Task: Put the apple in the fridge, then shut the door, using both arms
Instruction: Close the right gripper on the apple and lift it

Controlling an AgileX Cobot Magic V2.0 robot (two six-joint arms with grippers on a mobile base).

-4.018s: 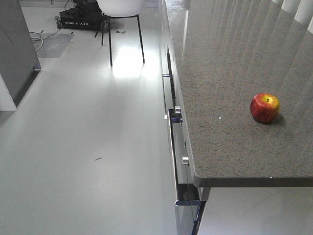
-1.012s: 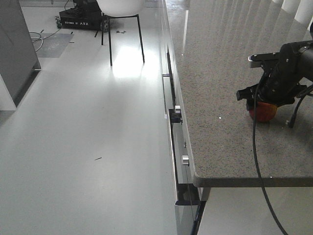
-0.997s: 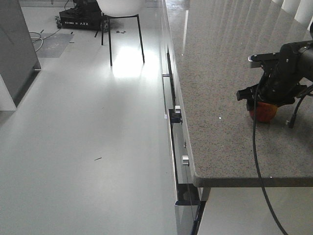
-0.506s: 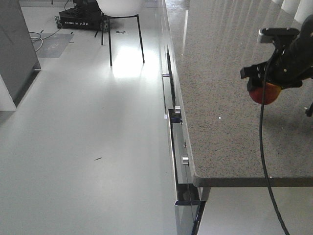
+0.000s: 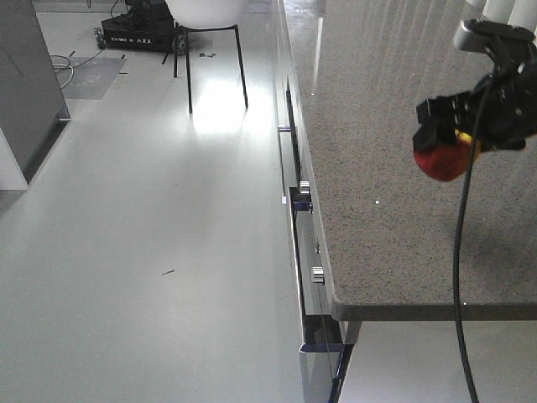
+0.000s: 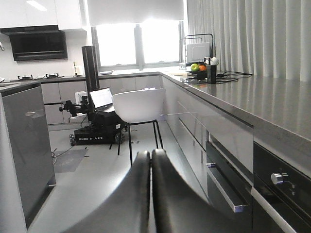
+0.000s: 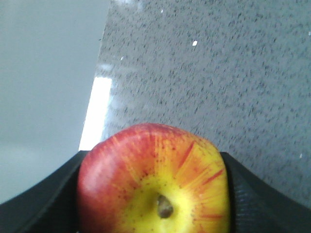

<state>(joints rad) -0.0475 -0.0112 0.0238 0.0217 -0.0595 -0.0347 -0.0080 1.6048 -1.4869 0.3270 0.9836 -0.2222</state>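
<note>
The red apple (image 5: 440,159) with its yellow patch hangs in the air above the speckled grey counter (image 5: 369,101). My right gripper (image 5: 453,134) is shut on the apple. In the right wrist view the apple (image 7: 146,165) fills the space between the two black fingers (image 7: 48,199), stem end toward the camera. My left gripper (image 6: 150,158) is shut on nothing, a little above counter height; it does not show in the front view. A dark grey upright body (image 5: 25,84) with white beside it at the far left looks like the fridge. Its door and inside are not discernible.
The counter's front has drawer handles and oven knobs (image 5: 306,191) along the aisle. A white chair (image 5: 210,17) and a black wheeled base (image 5: 138,34) stand at the far end of the floor. A fruit bowl and rack (image 6: 199,65) sit far back on the counter.
My right gripper came down over the apple, shut on it and lifted it off the counter, moving up and a little left. Left arm stays out of the front view.
</note>
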